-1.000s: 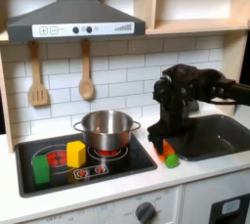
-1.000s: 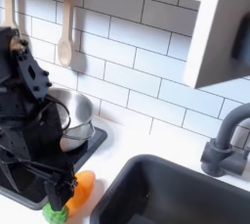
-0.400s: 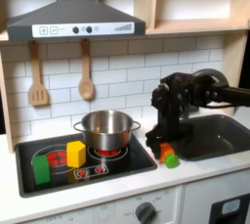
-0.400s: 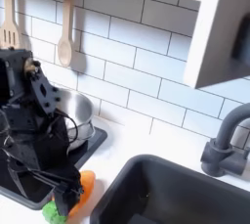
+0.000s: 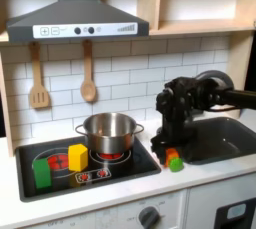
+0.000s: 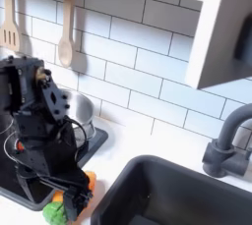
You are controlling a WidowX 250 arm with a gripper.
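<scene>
**First exterior view: gripper sunk onto the toy carrot at the counter's front edge**

First exterior view puts my black gripper (image 5: 170, 151) low on the white counter (image 5: 130, 195), on the strip between the black stovetop (image 5: 60, 178) and the dark sink basin (image 5: 222, 138). Compared with a second ago, the arm has dropped: the wrist sat higher then, and now it presses close over the orange toy carrot with a green top (image 5: 174, 159).

In the second exterior view the gripper (image 6: 71, 204) covers most of the carrot (image 6: 89, 180), leaving an orange sliver and the green end near the counter's front edge. The jaws stand wide apart and have not closed on it.

The carrot itself has barely shifted, so I judge nothing is lifted yet.

Behind, the silver steel pot (image 5: 108, 131) sits on the stove's back right burner, with a yellow block (image 5: 77, 157) and a green block (image 5: 42, 172) toward the stove's front left corner.
</scene>
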